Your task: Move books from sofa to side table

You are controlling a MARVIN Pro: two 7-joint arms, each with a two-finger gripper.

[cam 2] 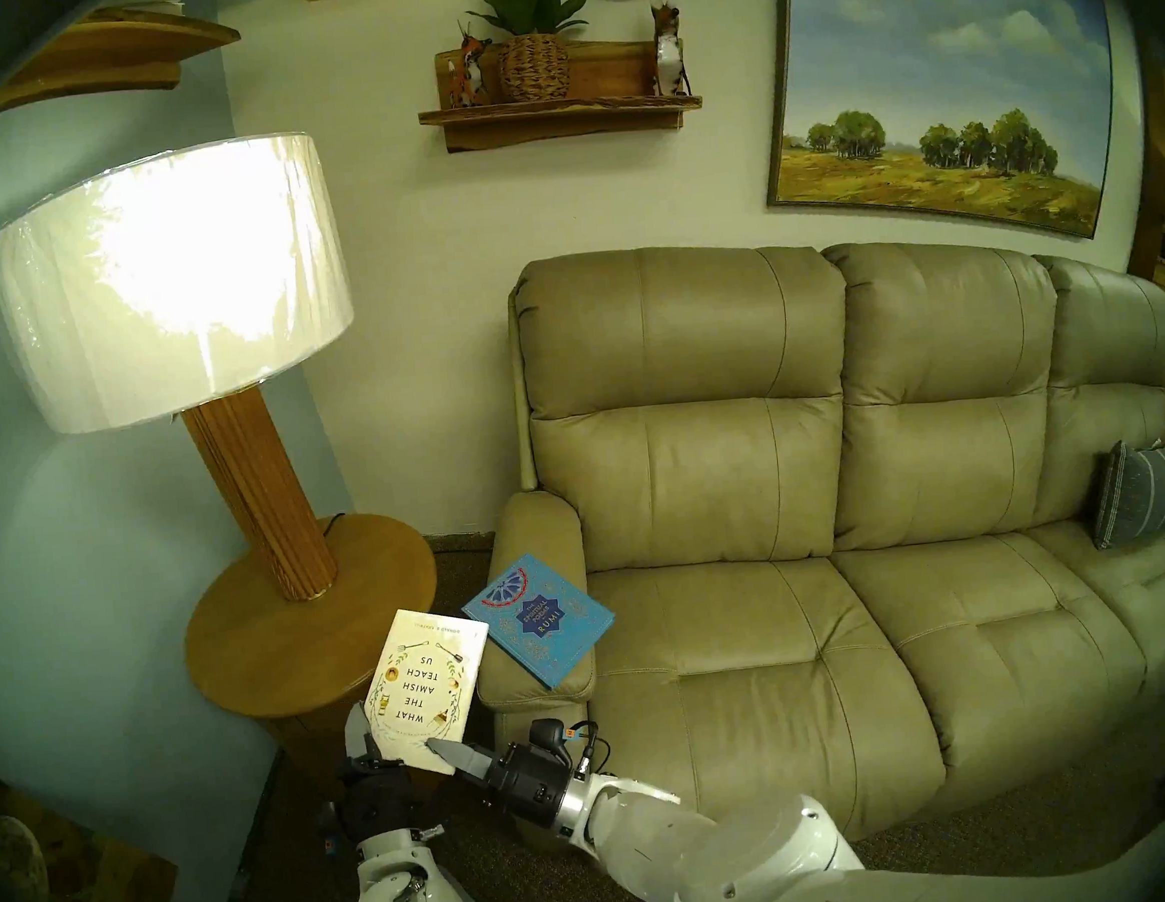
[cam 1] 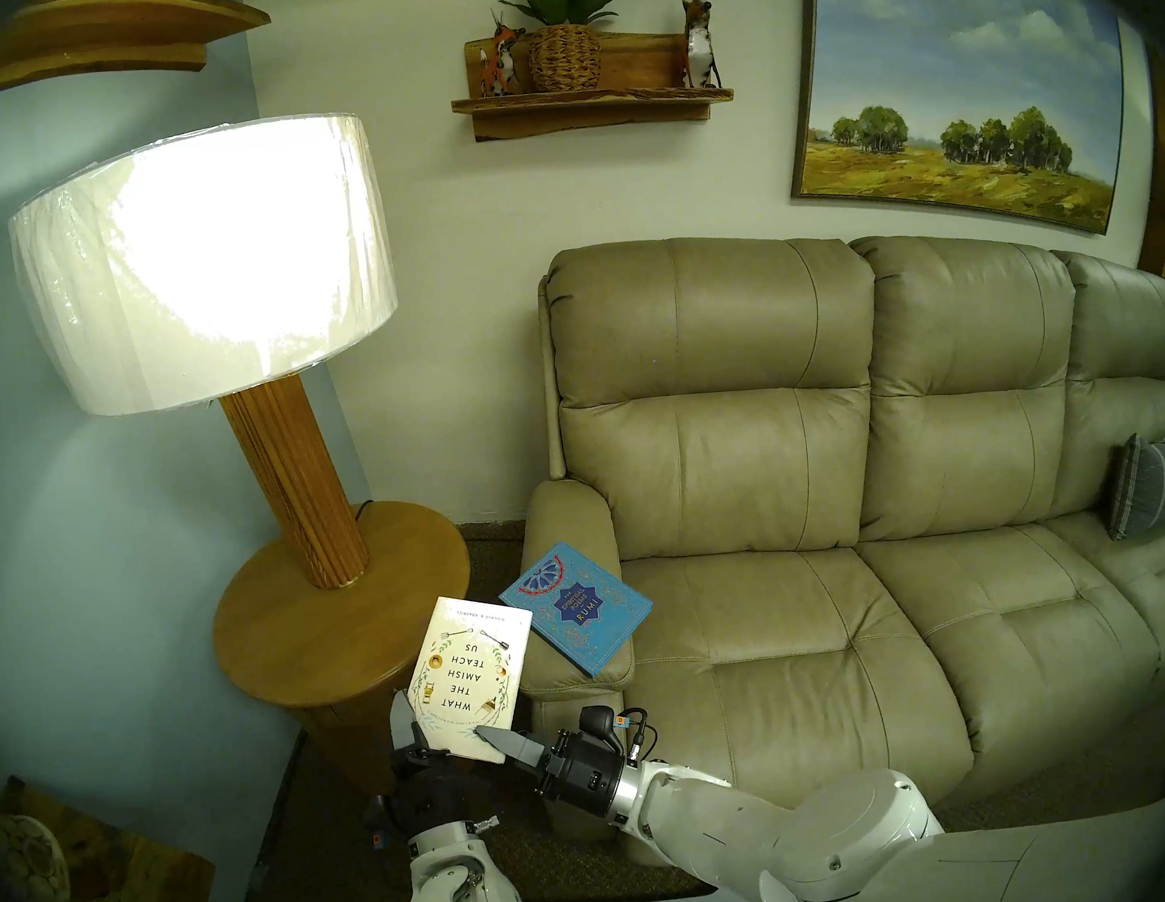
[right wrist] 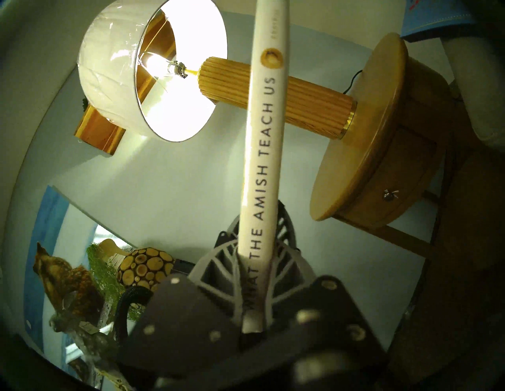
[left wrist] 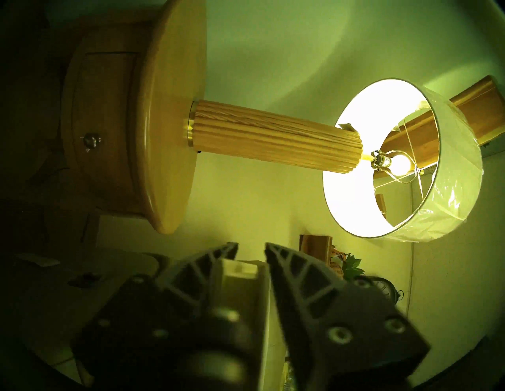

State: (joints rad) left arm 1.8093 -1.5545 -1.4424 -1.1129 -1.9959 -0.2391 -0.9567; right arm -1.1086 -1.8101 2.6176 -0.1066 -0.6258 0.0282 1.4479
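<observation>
at the table's (cam 1: 289, 643) five o'clock edge, right gripper (cam 1: 495, 742) pinches the stiff cream book's (cam 1: 468, 671) corner; left gripper (cam 1: 411, 731) wide beside it. smooth cover, grip by the spine.

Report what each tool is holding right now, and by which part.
The right tool clamps the cream-white hardcover book at its near spine corner. The left tool straddles the same book's near edge, jaws not clamped.

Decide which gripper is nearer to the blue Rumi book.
Right. The right gripper, shut on the white book's lower corner, sits just below the sofa armrest where the blue Rumi book lies. The left gripper is farther out, at the white book's lower left edge.
</observation>
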